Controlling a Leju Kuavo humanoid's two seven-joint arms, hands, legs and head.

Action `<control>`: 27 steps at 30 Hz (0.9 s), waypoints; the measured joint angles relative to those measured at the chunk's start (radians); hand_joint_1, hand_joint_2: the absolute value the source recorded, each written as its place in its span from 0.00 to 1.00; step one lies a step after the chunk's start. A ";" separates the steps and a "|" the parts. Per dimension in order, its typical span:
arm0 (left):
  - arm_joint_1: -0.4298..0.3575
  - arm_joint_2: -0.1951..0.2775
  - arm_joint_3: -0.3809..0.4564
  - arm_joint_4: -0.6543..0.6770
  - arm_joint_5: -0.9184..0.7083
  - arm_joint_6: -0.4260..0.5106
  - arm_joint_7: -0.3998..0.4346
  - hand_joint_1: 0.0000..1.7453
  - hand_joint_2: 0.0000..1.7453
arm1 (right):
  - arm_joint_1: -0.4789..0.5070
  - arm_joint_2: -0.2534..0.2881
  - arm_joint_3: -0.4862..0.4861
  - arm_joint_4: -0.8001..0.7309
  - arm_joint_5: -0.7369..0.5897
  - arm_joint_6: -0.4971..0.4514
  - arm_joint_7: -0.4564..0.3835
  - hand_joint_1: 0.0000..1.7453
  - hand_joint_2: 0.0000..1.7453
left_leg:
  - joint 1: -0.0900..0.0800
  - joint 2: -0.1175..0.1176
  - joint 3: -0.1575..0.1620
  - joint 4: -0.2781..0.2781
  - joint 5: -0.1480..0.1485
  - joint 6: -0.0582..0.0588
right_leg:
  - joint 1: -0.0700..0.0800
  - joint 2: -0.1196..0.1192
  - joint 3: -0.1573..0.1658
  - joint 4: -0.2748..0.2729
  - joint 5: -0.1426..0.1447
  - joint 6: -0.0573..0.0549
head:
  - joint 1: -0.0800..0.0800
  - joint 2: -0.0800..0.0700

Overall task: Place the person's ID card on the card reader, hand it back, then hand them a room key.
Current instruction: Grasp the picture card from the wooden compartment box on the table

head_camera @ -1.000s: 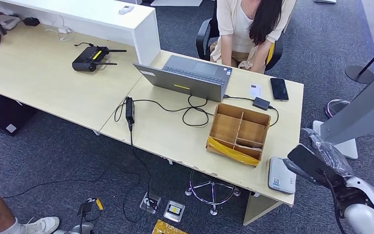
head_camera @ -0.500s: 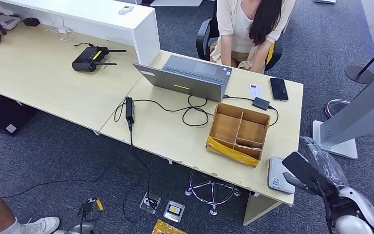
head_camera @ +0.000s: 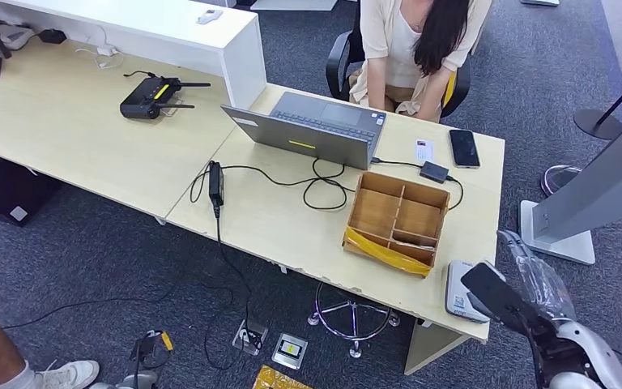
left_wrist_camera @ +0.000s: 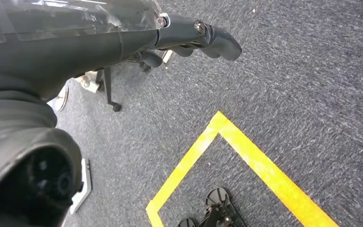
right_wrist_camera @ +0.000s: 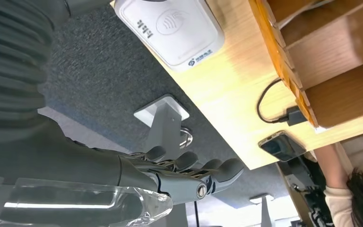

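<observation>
From the head view, the right robot hand [head_camera: 498,296] hangs at the bench [head_camera: 283,219] corner, just beside the white card reader [head_camera: 463,292] lying near the bench's edge, next to a wooden divided box [head_camera: 397,220]. A small white card [head_camera: 423,150] lies at the far edge beside a dark phone [head_camera: 463,147], in front of a seated person [head_camera: 413,49]; a laptop [head_camera: 312,128] stands to one side. In the left wrist view, the left robot hand [left_wrist_camera: 189,40] hangs above grey carpet marked with yellow tape [left_wrist_camera: 236,161], fingers loosely extended and holding nothing. In the right wrist view, the right robot hand [right_wrist_camera: 189,172] has its fingers apart and empty, off the bench edge, with the card reader [right_wrist_camera: 170,28] on the bench nearby.
</observation>
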State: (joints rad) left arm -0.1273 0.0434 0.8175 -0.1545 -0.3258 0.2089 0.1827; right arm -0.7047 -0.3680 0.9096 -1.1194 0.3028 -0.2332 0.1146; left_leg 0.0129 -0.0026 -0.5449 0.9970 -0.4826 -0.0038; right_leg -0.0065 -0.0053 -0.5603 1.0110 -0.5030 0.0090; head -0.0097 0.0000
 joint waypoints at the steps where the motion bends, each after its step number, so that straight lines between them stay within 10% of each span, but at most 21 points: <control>1: 0.000 -0.001 0.000 0.000 0.000 0.001 0.000 0.00 0.00 | 0.018 0.002 -0.002 -0.016 0.020 -0.011 0.010 0.00 1.00 | 0.000 0.000 0.000 0.000 0.000 0.000 | 0.000 0.000 0.000 0.000 0.000 0.000 | 0.000 0.000; 27: -0.003 -0.019 0.000 0.000 -0.021 0.008 0.012 0.00 0.00 | 0.281 0.293 -0.059 -0.132 0.450 -0.061 -0.023 0.00 1.00 | 0.001 0.000 0.000 -0.001 0.000 -0.001 | 0.001 0.000 0.000 0.000 -0.001 -0.001 | 0.000 0.000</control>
State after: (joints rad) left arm -0.1306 0.0248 0.8175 -0.1545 -0.3464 0.2167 0.1947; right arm -0.4232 -0.0753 0.8509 -1.2512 0.7525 -0.2940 0.0918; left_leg 0.0138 -0.0025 -0.5448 0.9964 -0.4830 -0.0044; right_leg -0.0057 -0.0049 -0.5601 1.0112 -0.5035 0.0082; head -0.0095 0.0000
